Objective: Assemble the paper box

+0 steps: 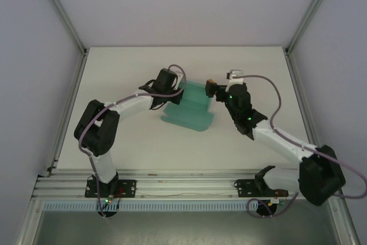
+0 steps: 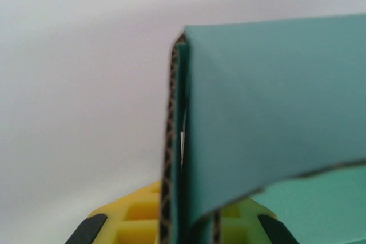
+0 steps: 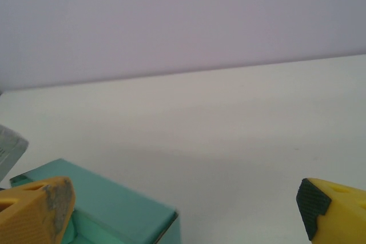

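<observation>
My left gripper (image 2: 180, 230) is clamped tight on a doubled edge of the box (image 2: 269, 112), and the teal card stands up between its yellow fingers (image 2: 131, 221). My right gripper (image 3: 183, 210) is spread wide and holds nothing. One of its fingers sits by a corner of the box, and I cannot tell whether it touches. Seen from above, the half-folded box lies mid-table (image 1: 126, 73), with my left gripper at its left edge and my right at its far right corner. Past it, the white table runs to the far wall (image 1: 183, 4).
</observation>
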Motion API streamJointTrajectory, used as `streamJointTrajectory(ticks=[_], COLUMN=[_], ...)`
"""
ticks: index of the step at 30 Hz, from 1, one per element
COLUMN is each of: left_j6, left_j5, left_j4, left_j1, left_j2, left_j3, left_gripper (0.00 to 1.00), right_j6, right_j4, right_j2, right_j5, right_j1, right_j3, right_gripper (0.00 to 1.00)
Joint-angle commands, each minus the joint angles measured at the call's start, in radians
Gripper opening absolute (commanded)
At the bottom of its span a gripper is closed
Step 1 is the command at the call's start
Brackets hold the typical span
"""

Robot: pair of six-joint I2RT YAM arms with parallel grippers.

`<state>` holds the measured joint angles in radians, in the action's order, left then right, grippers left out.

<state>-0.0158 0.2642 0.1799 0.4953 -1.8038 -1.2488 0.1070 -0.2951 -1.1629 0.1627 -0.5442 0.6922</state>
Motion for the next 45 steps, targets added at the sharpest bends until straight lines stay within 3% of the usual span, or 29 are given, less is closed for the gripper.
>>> streamJointTrajectory(ticks=[1, 4, 9, 16, 23, 26, 34, 45], left_j6=[0.416, 0.637, 0.719, 0.801, 0.77, 0.756, 0.788, 0.767], left_j5=[0.156, 0.184, 0.033, -0.162, -0.298, -0.441, -0.658, -0.654], left_j4=[0.316, 0.52, 0.706, 0.947, 0.811, 0.681, 0.435, 0.454], left_j1=[0.005, 0.016, 0.04, 0.141, 0.188, 0.218, 0.286, 0.299], left_j2=[0.033, 0.015, -0.089, -0.328, -0.391, -0.425, -0.505, -0.556], left_j3=[-0.106, -0.173, -0.334, -0.582, -0.557, -0.53, -0.422, -0.42], left_gripper=[0.0, 0.0, 0.0, 0.0, 0.0, 0.0, 0.0, 0.0], right_j6=[0.052, 0.062, 0.12, 0.158, 0.14, 0.141, 0.134, 0.125], right_j4=[0.082, 0.165, 0.313, 0.364, 0.363, 0.355, 0.344, 0.326], right_j2=[0.113, 0.213, 0.348, 0.414, 0.395, 0.381, 0.374, 0.378], right_j5=[0.133, 0.144, 0.143, 0.141, 0.124, 0.12, 0.112, 0.085], right_j1=[0.003, 0.009, 0.016, 0.037, 0.056, 0.061, 0.073, 0.085], right_j3=[-0.061, -0.102, -0.141, -0.184, -0.182, -0.182, -0.194, -0.205], right_gripper=[1.0, 1.0, 1.0, 1.0, 1.0, 1.0, 1.0, 1.0])
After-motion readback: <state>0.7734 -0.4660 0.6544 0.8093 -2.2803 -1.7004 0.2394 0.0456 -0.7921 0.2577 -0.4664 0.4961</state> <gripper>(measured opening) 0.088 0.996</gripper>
